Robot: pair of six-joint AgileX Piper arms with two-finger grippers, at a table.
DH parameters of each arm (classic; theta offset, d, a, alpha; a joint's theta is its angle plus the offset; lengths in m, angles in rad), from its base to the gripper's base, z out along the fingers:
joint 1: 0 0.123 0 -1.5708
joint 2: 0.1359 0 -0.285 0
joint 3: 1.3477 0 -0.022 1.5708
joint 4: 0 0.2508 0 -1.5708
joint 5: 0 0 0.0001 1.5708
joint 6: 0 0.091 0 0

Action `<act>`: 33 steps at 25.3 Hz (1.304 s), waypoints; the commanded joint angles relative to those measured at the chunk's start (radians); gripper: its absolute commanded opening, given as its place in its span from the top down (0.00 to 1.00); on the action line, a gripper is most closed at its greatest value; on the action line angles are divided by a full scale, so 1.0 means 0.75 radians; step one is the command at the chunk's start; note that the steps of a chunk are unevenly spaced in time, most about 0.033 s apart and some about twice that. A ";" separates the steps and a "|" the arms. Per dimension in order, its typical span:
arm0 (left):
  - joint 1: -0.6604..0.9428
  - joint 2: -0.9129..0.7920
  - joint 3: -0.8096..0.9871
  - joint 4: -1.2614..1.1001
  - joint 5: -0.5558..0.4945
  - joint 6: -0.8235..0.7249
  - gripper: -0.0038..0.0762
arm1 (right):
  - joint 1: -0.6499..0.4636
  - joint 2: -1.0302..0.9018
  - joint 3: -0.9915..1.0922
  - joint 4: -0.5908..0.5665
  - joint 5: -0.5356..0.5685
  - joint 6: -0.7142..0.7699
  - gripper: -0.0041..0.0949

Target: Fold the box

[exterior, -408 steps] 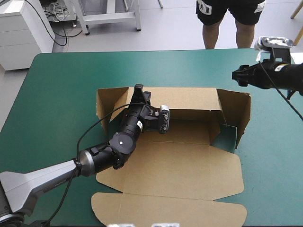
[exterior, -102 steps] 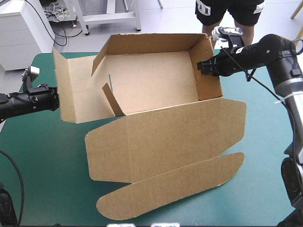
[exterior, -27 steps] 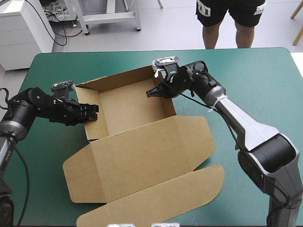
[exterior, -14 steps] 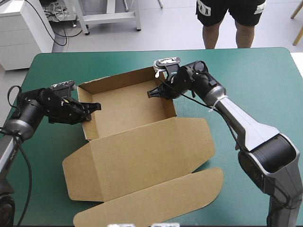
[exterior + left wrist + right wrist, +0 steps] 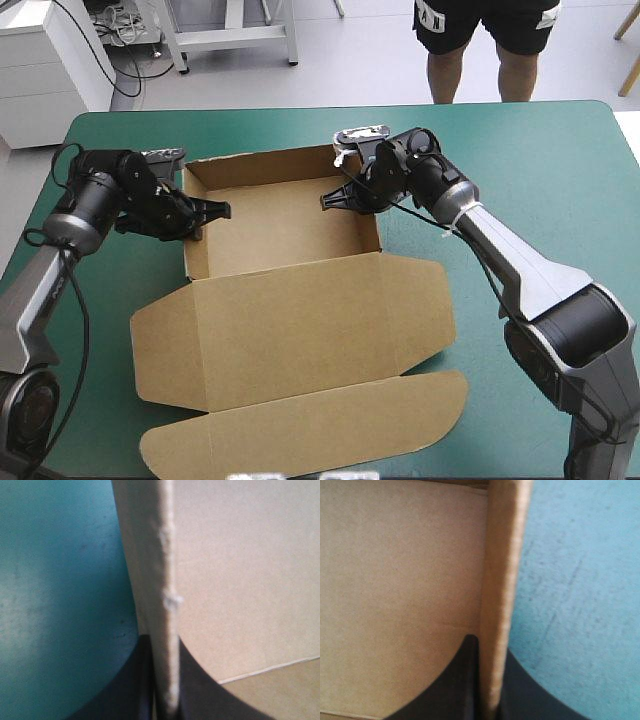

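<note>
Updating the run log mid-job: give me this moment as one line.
box: open tray, lid flat | left gripper: shut on left wall | right gripper: shut on right wall

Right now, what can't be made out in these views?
High view: how far the left gripper and right gripper reach down the box walls; the walls and the grippers themselves hide it.
Both wrist views: the gripped wall's edge is blurred, too close; the rest of the box is cut off.
High view: whether the wall flaps are tucked; seams too small.
</note>
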 commanded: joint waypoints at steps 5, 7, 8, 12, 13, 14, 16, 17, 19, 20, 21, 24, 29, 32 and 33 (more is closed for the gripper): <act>-0.136 0.128 -0.307 -0.103 0.023 0.016 0.96 | -0.066 -0.151 -0.036 -0.071 0.191 -0.002 0.97; -0.167 0.177 -0.365 -0.072 0.079 0.016 0.96 | -0.099 -0.167 -0.026 -0.029 0.191 -0.001 0.97; -0.184 0.201 -0.389 -0.058 0.094 0.013 0.96 | -0.126 -0.179 -0.011 0.000 0.191 -0.001 0.97; -0.231 0.281 -0.439 -0.051 0.117 -0.010 0.96 | -0.181 -0.196 0.076 0.020 0.191 -0.011 0.97; -0.240 0.295 -0.442 -0.055 0.117 -0.011 0.96 | -0.190 -0.196 0.110 0.038 0.191 -0.014 0.97; -0.247 0.310 -0.442 -0.055 0.117 -0.011 0.96 | -0.193 -0.193 0.144 0.044 0.188 -0.024 0.97; -0.254 0.339 -0.442 -0.069 0.128 -0.011 0.96 | -0.193 -0.190 0.208 0.038 0.167 -0.026 0.97; -0.260 0.356 -0.442 -0.072 0.138 -0.011 0.96 | -0.193 -0.187 0.236 0.041 0.145 -0.026 0.97; -0.260 0.384 -0.442 -0.071 0.149 -0.011 0.96 | -0.193 -0.187 0.273 0.047 0.090 -0.026 0.97; -0.262 0.396 -0.442 -0.074 0.153 -0.011 0.96 | -0.193 -0.186 0.282 0.057 0.072 -0.026 0.97; -0.262 0.406 -0.442 -0.074 0.155 -0.011 0.96 | -0.193 -0.179 0.283 0.057 0.065 -0.026 0.97; -0.262 0.428 -0.442 -0.074 0.158 -0.011 0.96 | -0.193 -0.131 0.283 0.061 0.059 -0.026 0.97; -0.262 0.451 -0.440 -0.066 0.148 0.030 0.96 | -0.193 -0.082 0.278 0.069 0.049 -0.026 0.97; -0.262 0.454 -0.440 -0.068 0.153 0.036 0.96 | -0.193 -0.082 0.273 0.059 0.049 -0.026 0.97; -0.262 0.454 -0.443 -0.074 0.153 0.036 0.96 | -0.190 -0.082 0.273 0.041 0.049 -0.029 0.97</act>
